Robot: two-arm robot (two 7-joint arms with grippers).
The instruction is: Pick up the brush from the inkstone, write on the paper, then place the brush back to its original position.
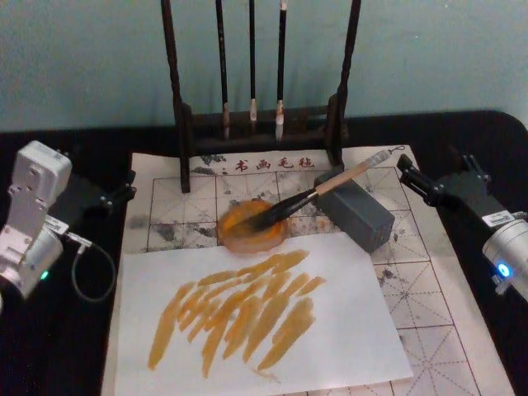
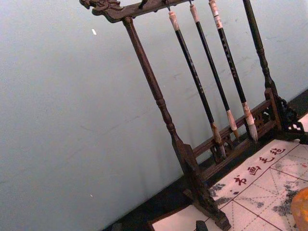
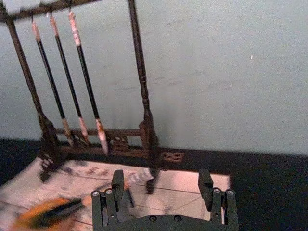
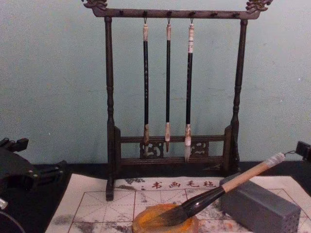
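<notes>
**writing apparently done, brush at rest on the inkstone**

near the end, if not at it, judging by the layout. broad orange strokes across a white sheet (image 1: pixel 355 330) laid over the paper (image 1: pixel 429 280), so writing taken as done. brush (image 1: pixel 330 188) in no grip: dark tip in the inkstone (image 1: pixel 235 239), pale handle slanting up and to the right across the top of a grey block (image 1: pixel 367 219), string loop at the far end. reads as set back in its resting place; nothing obvious left beyond parking the arms.

right gripper (image 1: pixel 410 175) at the far right corner of the paper, just beyond the looped end of the handle, near it but apart, carrying nothing; fingers (image 3: pixel 118 192) spread wide in the right wrist view, orange inkstone rim low ahead of them. left gripper (image 1: pixel 122 191) over the dark bench (image 1: pixel 58 363) at the paper's left edge, well apart from brush and inkstone; spread wide. behind it all, three thin brushes (image 1: pixel 252 66) hanging on the rack (image 1: pixel 183 140), no part of this job.
</notes>
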